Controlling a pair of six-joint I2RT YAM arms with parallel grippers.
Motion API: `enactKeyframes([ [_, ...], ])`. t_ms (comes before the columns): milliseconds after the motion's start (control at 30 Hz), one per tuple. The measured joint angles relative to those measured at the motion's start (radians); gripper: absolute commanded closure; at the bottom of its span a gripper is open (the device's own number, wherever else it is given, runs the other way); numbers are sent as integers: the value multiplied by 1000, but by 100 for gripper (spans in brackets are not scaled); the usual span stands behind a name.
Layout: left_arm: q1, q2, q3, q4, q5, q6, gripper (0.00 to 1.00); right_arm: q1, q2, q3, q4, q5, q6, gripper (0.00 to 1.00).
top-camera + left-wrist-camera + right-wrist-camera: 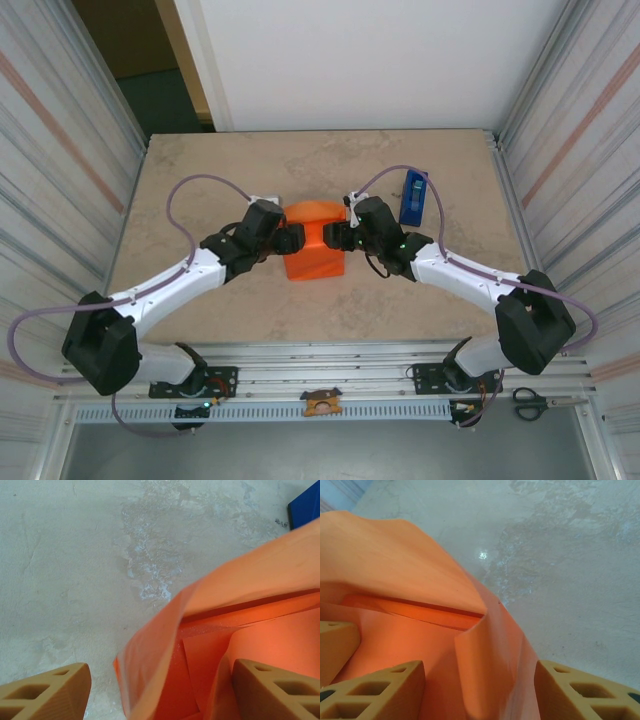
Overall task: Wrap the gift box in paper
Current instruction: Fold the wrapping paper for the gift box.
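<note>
We see the paper (318, 255) bunched into a compact orange bundle near the middle of the surface (200, 180), with the left arm (170, 285) and right arm (460, 275) meeting it from either side.

The gift box (415, 613) sits inside that bundle. In the right wrist view we make out a darker orange-red band with a thin dark edge under a raised flap, and the rest of the box is covered.

The left fingers (45, 695) stand apart, and an upright fold of the paper rises between them. The fold is nearer the finger on the right of that view, which sits against the inner sheet. The other finger is clear of the fold, above bare surface.

The right fingers (585, 692) are also spread. A standing fold of the paper fills the gap between them, and we cannot tell whether either pad presses on it.

A blue tape dispenser (414, 196) lies on the surface just beyond the right arm's wrist, apart from the bundle. Black-handled scissors (530, 402) rest on the metal frame at the near right corner.
</note>
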Motion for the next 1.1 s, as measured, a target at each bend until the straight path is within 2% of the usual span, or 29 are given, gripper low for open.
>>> enactKeyframes([
  [100,0,-1,-1,2,4,0,26,-11,0,0,0,-42,1,38],
  [300,0,-1,-3,10,6,1,27,-30,2,0,-2,-42,-2,41],
  [700,7,-13,-10,23,43,52,17,-31,27,19,-10,-55,-10,45],
  [1100,52,-34,-21,47,120,69,16,-30,24,19,-11,-56,-10,47],
])
